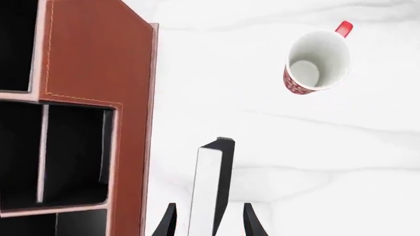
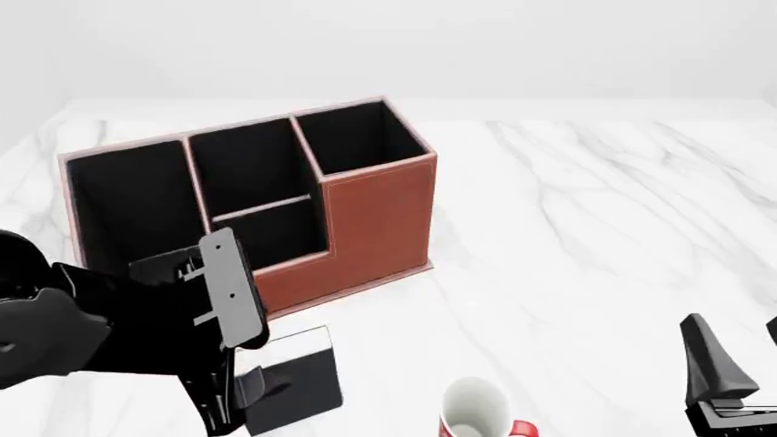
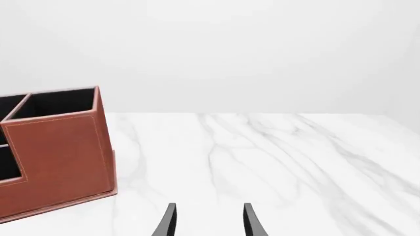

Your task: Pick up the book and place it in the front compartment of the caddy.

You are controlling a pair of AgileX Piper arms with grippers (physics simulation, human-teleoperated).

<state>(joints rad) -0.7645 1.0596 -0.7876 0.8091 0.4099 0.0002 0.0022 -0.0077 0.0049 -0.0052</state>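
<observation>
The book (image 1: 208, 187) shows edge-on in the left wrist view, black cover with white page edges, standing between the fingers of my left gripper (image 1: 210, 205). A gap shows on each side, so the gripper is open around it. From the front, the book (image 2: 297, 375) is near the table's front edge, just in front of the caddy (image 2: 377, 223), with my left gripper (image 2: 243, 396) at it. The front compartment (image 2: 243, 164) is the black-lined, low-walled middle cell, and it holds nothing. My right gripper (image 2: 741, 350) is open with nothing in it at the front right, also in its own view (image 3: 210, 206).
A white-and-red mug (image 2: 479, 410) stands at the front edge, right of the book; the mug (image 1: 318, 61) is upright with its mouth showing. A full-height cell sits behind the target cell. White marble table (image 2: 583, 209) extends right of the caddy.
</observation>
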